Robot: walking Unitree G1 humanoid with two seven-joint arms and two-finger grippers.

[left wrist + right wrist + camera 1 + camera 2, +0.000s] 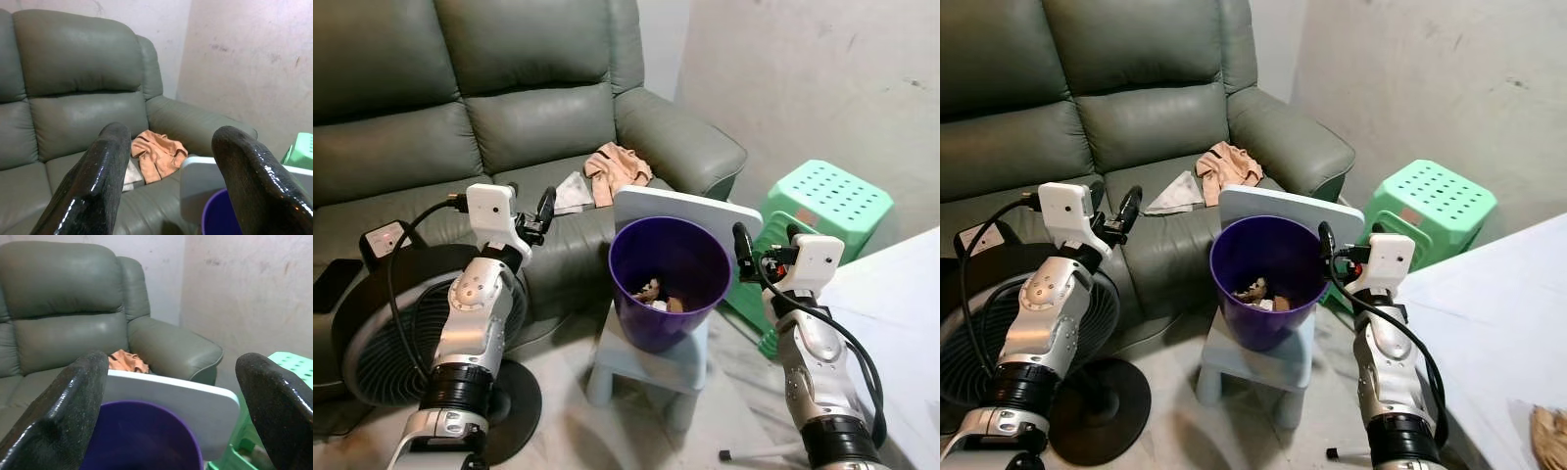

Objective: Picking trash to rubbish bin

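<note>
Left eye view: purple rubbish bin (669, 284), crumpled trash (656, 294) inside.

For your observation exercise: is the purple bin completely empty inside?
No: the purple bin has scraps of trash lying at its bottom, as the left eye view shows.

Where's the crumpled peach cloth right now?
The crumpled peach cloth lies on the grey-green leather sofa seat beside its right armrest, behind the purple plastic bin.
</note>
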